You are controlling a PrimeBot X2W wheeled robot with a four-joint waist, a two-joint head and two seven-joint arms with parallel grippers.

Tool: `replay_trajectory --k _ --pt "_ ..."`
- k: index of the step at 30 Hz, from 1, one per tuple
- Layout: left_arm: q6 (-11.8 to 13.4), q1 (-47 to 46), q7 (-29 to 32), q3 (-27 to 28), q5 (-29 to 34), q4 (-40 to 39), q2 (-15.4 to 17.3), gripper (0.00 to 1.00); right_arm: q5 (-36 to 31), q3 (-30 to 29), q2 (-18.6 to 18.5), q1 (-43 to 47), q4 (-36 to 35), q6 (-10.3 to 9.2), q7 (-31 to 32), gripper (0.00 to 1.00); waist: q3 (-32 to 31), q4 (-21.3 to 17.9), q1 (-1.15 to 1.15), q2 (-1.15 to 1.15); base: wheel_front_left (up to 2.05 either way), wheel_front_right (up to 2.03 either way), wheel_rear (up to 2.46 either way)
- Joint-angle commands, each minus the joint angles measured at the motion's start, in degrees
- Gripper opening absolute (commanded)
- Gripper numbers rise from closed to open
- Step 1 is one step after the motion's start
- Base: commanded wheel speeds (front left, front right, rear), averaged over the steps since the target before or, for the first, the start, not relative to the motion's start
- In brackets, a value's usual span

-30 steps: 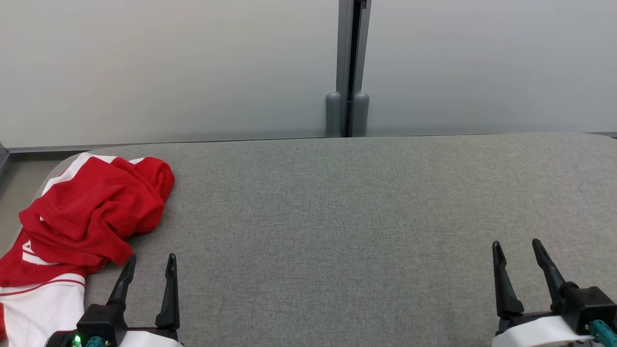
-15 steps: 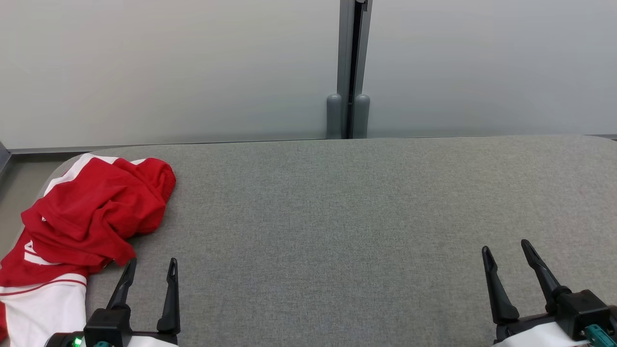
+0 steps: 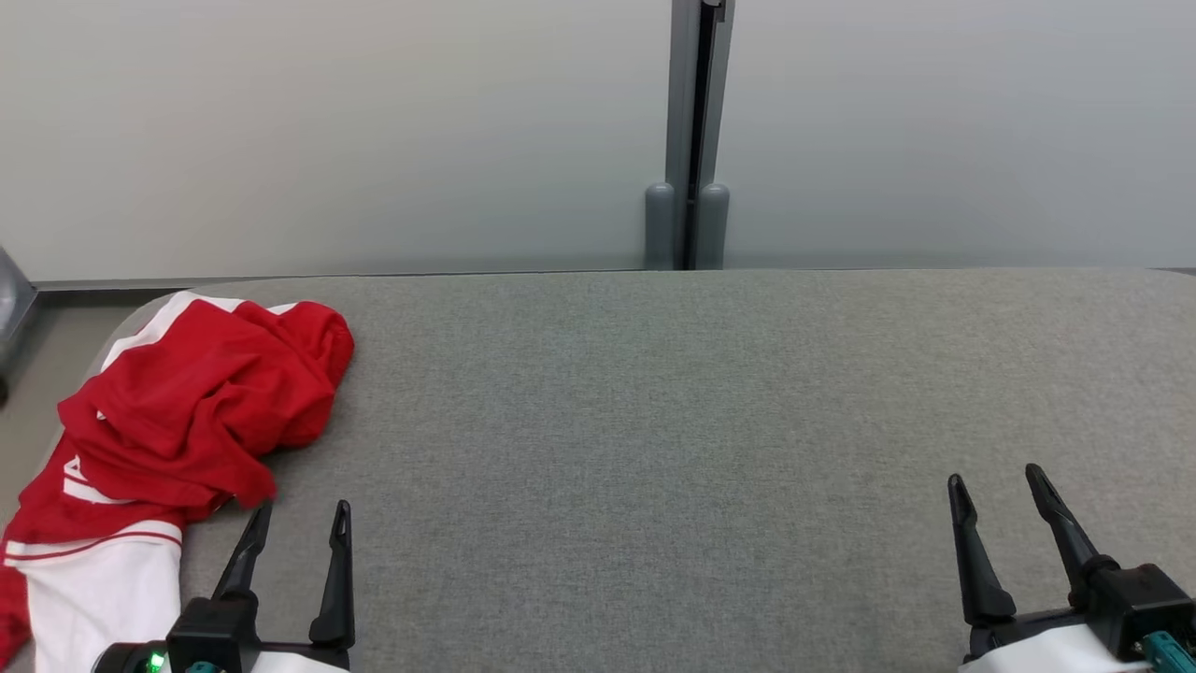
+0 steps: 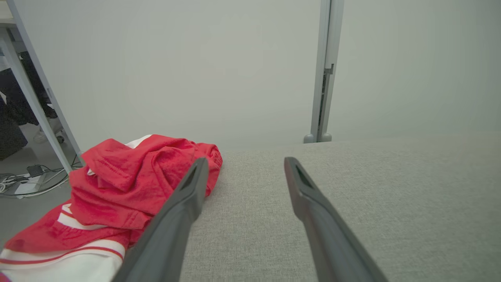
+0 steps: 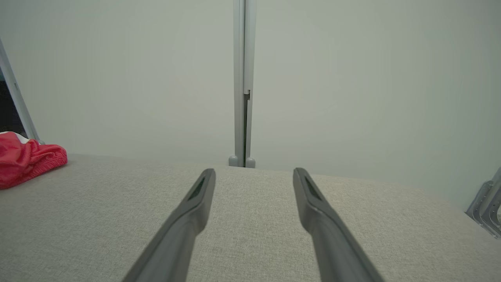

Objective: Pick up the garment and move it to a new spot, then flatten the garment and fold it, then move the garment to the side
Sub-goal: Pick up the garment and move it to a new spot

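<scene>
A crumpled red and white garment [image 3: 177,421] lies bunched at the far left end of the grey table [image 3: 654,421], with part of it hanging over the left edge. My left gripper [image 3: 301,512] stands open just right of the garment's near corner, nothing between its fingers. In the left wrist view the garment [image 4: 117,188] sits left of the open left gripper [image 4: 244,161]. My right gripper [image 3: 995,477] is open over the table's near right. The right wrist view has the right gripper [image 5: 254,171] open, with the garment [image 5: 27,160] far off at the left.
Pale partition panels joined by a grey post [image 3: 696,140] stand behind the table. Left of the table are a metal frame leg [image 4: 39,102] and cables [image 4: 27,180] on the floor. The table's rounded right end shows a metal bracket [image 5: 487,205] beyond it.
The whole head view has shifted slightly right and down, so the camera moved. Both grippers stay open and the garment lies as before.
</scene>
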Motion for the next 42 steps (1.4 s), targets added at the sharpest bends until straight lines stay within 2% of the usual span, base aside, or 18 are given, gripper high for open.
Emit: replay_trajectory --k 1,12,17,25,29,35,37,42 --pt "-0.2 -0.7 0.0 -0.1 0.2 0.1 0.2 1.00 0.2 -0.2 -0.2 0.7 -0.4 0.08 -0.4 1.00 -0.3 1.8 0.00 0.00 0.00 0.00 0.00" --pt "-0.1 1.3 0.0 0.2 -0.4 -0.7 0.1 1.00 1.7 4.5 -0.2 2.4 -0.1 0.08 -0.4 1.00 -3.0 17.8 0.00 0.00 0.00 0.00 0.00" --pt "-0.5 2.4 0.0 0.8 -0.4 -1.4 0.0 1.00 1.7 6.4 -0.3 2.1 0.0 0.05 -0.4 1.00 -3.2 20.5 0.00 0.00 0.00 0.00 0.00" --pt "-1.8 -0.1 0.0 0.0 -1.4 0.2 0.1 1.00 0.8 7.0 -0.2 1.2 -0.7 0.05 -0.4 1.00 -1.2 19.2 0.00 0.00 0.00 0.00 0.00" --pt "-2.9 -4.8 1.2 -2.0 -3.4 5.2 0.9 1.00 0.4 6.8 -1.1 0.4 -1.6 0.05 -0.4 1.00 1.9 17.4 0.00 0.00 0.00 0.00 0.00" --pt "-3.7 -19.4 10.1 -8.1 -8.5 10.9 6.6 1.00 0.0 8.1 -3.3 -4.0 -3.5 0.05 -0.4 1.00 10.6 13.1 0.00 0.00 0.00 0.00 0.00" --pt "-3.7 -24.1 14.0 -12.0 -12.1 11.8 10.1 1.00 0.0 8.8 -3.7 -5.7 -3.9 0.05 -0.4 1.00 13.4 11.5 0.00 0.00 0.00 0.00 0.00" --pt "-3.6 -33.5 21.4 -17.5 -20.9 15.3 18.3 1.00 0.6 10.4 -3.8 -9.3 -4.1 0.05 -0.4 1.00 18.3 7.2 0.00 0.00 0.00 0.00 0.00"
